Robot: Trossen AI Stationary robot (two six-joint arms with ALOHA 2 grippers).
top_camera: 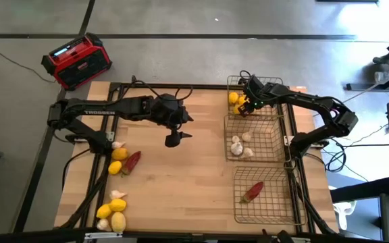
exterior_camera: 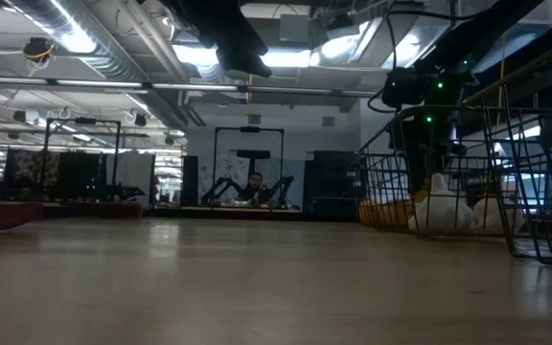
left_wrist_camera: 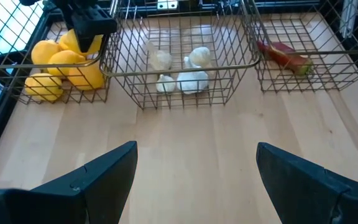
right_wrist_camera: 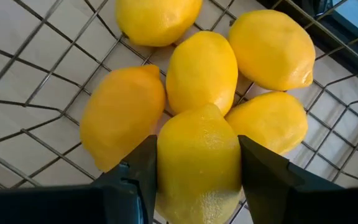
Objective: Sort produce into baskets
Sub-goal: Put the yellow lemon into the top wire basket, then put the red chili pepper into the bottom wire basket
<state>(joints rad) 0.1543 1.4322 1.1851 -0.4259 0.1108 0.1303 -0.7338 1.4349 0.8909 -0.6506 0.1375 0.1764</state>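
Sorting stood half done: right pincer (right_wrist_camera: 194, 171) gripped a lemon (right_wrist_camera: 199, 165) over the lemon basket (top_camera: 231, 84), left pincer (left_wrist_camera: 194, 171) gaped empty, several items (top_camera: 120, 162) lay on the desk (top_camera: 181, 175).

Pale wooden bench (top_camera: 181, 175), framed by black rails (top_camera: 174, 86). Carried three wire baskets (top_camera: 265, 196) in a column at frame right; loose lemons (top_camera: 118, 154), garlic (top_camera: 117, 144) and a chili (top_camera: 133, 160) lay at lower left.

Even, soft overhead light falls on the pale wooden table (top_camera: 174, 182), casting only faint shadows. The low view is dim and backlit by glaring ceiling strip lights (exterior_camera: 75, 38), silhouetting the arms. Close yellow lemons (right_wrist_camera: 197, 162) look slightly soft.
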